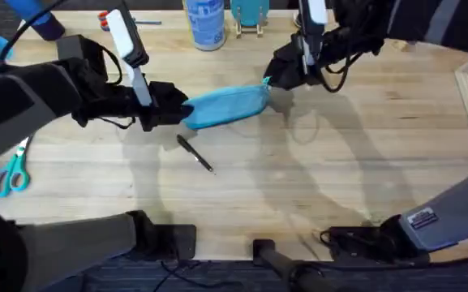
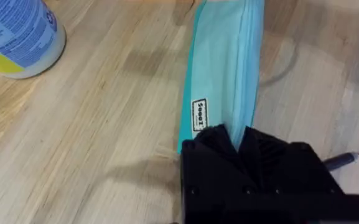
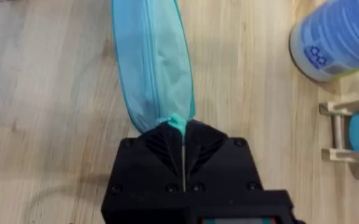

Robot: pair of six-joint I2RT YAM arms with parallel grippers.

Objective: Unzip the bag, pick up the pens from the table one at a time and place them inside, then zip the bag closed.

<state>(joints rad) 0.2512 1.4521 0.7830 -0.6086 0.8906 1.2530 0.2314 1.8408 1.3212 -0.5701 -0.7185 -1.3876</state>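
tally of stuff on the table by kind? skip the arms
Bag: 1
Pen: 1
Scissors: 1
Blue-and-white container: 1
Total: 4, counting only things I can identify; items at the table's edges are too cropped to name.

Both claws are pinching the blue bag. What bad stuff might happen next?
1. The right claw grips only the small zipper pull of the bag, so it might slip off when pulled.
2. The left claw pinches the other end; tugging both ways could lift the bag instead of unzipping it.
3. The pen lies close by and could get knocked away.
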